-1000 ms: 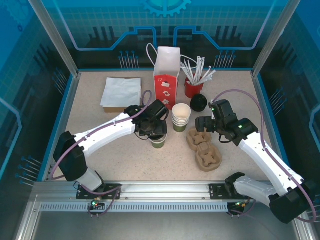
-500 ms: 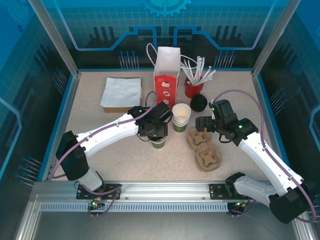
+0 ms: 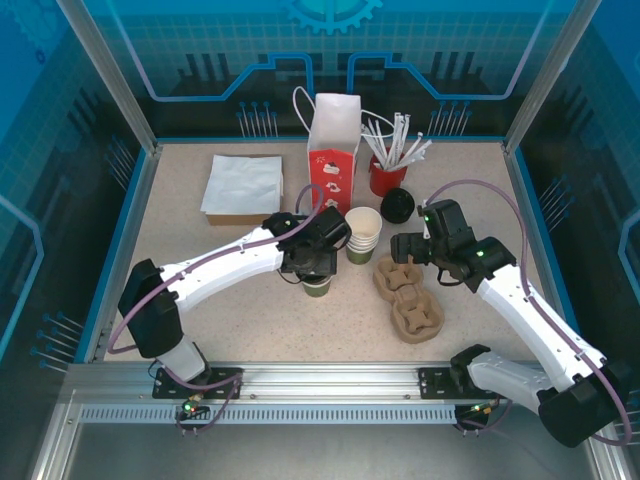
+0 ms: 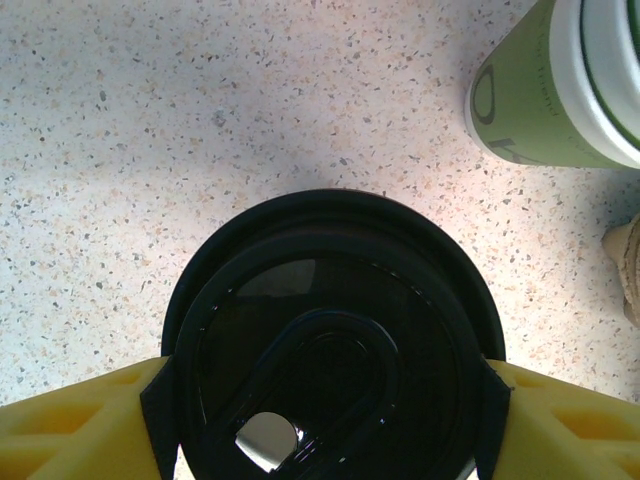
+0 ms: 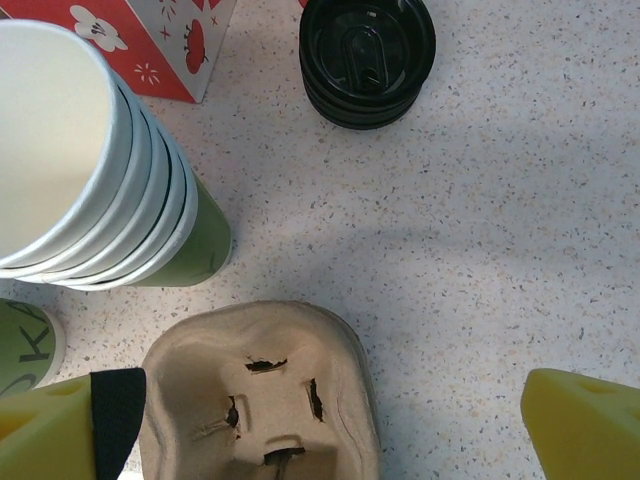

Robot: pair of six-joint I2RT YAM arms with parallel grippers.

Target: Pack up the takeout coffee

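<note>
Under my left end effector (image 4: 325,400), I have the upright takeout coffee (image 3: 317,288) clenched at its lid (image 4: 330,320); my right end effector (image 5: 320,425) gapes, farther off.

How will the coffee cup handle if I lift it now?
Probably crushable: the coffee cup is paper, so squeeze gently. The left gripper grips at its black lid, which might pop off. With its narrow base, it may tip if pushed.

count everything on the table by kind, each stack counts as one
lidded cup: 1
cup stack: 1
lid stack: 1
red bag: 1
straw holder: 1
napkin pile: 1
carrier: 1
total: 7
</note>
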